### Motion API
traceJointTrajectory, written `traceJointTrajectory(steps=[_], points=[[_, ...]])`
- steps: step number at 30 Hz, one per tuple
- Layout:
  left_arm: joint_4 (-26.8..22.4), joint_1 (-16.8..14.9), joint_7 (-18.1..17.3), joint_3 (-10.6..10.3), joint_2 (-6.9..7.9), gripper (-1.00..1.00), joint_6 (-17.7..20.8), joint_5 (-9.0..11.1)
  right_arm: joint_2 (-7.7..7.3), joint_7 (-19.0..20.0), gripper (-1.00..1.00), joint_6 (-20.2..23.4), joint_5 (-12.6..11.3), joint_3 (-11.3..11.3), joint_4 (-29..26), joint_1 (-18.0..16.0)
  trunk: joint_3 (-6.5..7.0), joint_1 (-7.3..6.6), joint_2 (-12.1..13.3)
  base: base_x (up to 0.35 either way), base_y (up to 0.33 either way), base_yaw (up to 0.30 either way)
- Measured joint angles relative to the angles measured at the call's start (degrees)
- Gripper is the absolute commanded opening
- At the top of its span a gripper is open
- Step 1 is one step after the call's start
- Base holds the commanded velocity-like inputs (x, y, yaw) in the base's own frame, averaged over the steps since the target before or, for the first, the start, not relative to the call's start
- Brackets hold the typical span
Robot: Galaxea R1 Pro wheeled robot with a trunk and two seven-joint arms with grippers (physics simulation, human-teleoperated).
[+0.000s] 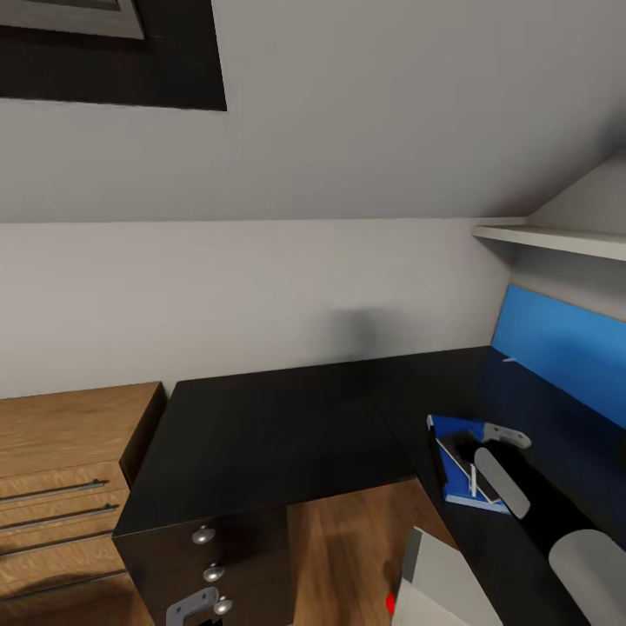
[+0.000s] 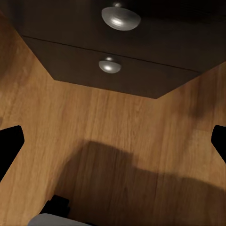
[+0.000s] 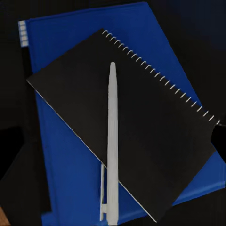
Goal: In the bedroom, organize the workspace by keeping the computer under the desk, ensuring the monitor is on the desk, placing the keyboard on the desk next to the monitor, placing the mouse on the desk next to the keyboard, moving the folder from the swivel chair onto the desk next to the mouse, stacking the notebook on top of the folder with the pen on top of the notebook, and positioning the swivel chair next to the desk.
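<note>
The blue folder (image 1: 454, 432) lies on the right wing of the black desk (image 1: 278, 426). The dark spiral notebook (image 3: 155, 141) lies slantwise on the folder (image 3: 70, 188), and the white pen (image 3: 112, 141) rests on top of the notebook. My right gripper (image 1: 489, 459) hovers open just above this stack, touching nothing. The grey computer (image 1: 448, 578), with its red light, stands on the floor beside the desk's right wing. My left gripper (image 1: 193, 606) is open, low in front of the desk's dark drawer unit (image 2: 113, 66). The monitor, keyboard, mouse and swivel chair are out of view.
A light wooden drawer cabinet (image 1: 61, 469) stands against the desk's left end. A blue panel (image 1: 565, 339) backs the right wing under a white shelf (image 1: 556, 239). Wooden floor (image 2: 117, 141) lies under the left gripper.
</note>
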Motion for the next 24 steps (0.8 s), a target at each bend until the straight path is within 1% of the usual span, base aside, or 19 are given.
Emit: traceJointTrajectory(steps=[6, 7, 10, 12, 13, 14, 16, 18, 19, 21, 22, 23, 24], points=[[0.0, 0.0, 0.0, -0.04, 0.0, 1.0, 0.0, 0.0, 0.09, -0.17, 1.0, 0.33, -0.49, 0.02, -6.16, 0.02, 0.0, 0.0, 0.0, 0.0, 0.0, 0.0], [0.0, 0.0, 0.0, -0.05, 0.0, 1.0, 0.0, 0.0, 0.7, -0.21, 1.0, 0.44, -0.58, 0.09, -6.93, 0.06, 0.0, 0.0, 0.0, 0.0, 0.0, 0.0], [0.0, 0.0, 0.0, -0.05, 0.0, 1.0, 0.0, 0.0, 3.26, -0.45, 1.0, 0.97, -0.69, 0.33, -7.88, 0.09, 0.0, 0.0, 0.0, 0.0, 0.0, 0.0], [0.05, -0.01, 0.0, -0.06, 0.0, 1.0, 0.0, 0.05, 5.54, -0.54, 1.0, 2.86, -0.7, 0.48, -8.08, 0.1, 0.0, 0.0, 0.0, 0.0, 0.0, 0.0], [0.17, -0.01, 0.0, -0.06, 0.0, 1.0, -0.02, 0.04, 7.04, -0.59, 1.0, 4.29, -0.57, 0.51, -8.16, 0.1, 0.0, 0.0, 0.0, 0.0, 0.0, 0.0], [0.71, -0.01, 0.0, -0.06, 0.0, 1.0, -0.05, -0.07, 9.75, -1.27, 1.0, 6.98, -0.44, 0.39, -8.25, 0.11, 0.0, 0.0, 0.0, 0.0, 0.0, 0.0], [0.96, 0.0, 0.0, -0.01, 0.0, 1.0, -0.07, -0.12, 11.13, -2.21, 1.0, 8.22, -0.14, 0.33, -8.33, 0.09, 0.0, 0.0, 0.0, 0.0, 0.0, 0.0], [1.12, 0.0, 0.0, 0.0, 0.0, 1.0, -0.08, -0.15, 11.92, -3.44, 1.0, 8.85, -0.11, 0.28, -8.89, 0.09, 0.0, 0.0, 0.0, 0.0, 0.0, 0.024], [2.24, 0.0, 0.0, -0.06, -0.06, 1.0, -0.09, -0.24, 12.92, -4.34, 1.0, 9.06, -0.34, 0.28, -10.4, 0.11, 0.04, 0.0, 0.0, 0.0, 0.0, 0.085], [3.53, 0.01, -0.03, -0.09, -0.08, 1.0, -0.12, -0.36, 14.33, -4.63, 1.0, 9.06, -0.04, 0.24, -10.66, 0.15, 0.16, 0.0, 0.0, -0.009, 0.0, 0.169], [4.08, 0.01, -0.05, -0.09, -0.17, 1.0, -0.59, -0.42, 15.05, -5.43, 1.0, 9.02, 0.05, 0.32, -10.69, 0.16, 0.22, 0.0, 0.0, -0.138, 0.0, 0.205], [4.23, 0.01, -0.07, -0.1, -0.24, 1.0, -1.35, -0.52, 15.26, -6.34, 1.0, 9.01, 0.03, 0.76, -10.68, 0.17, 0.28, 0.02, 0.0, -0.284, 0.0, 0.214], [4.35, 0.01, -0.06, -0.09, -0.32, 1.0, -2.17, -1.01, 15.41, -7.29, 1.0, 8.92, -0.1, 3.94, -10.77, 0.18, 0.31, 0.03, 0.0, -0.294, 0.0, 0.214]])
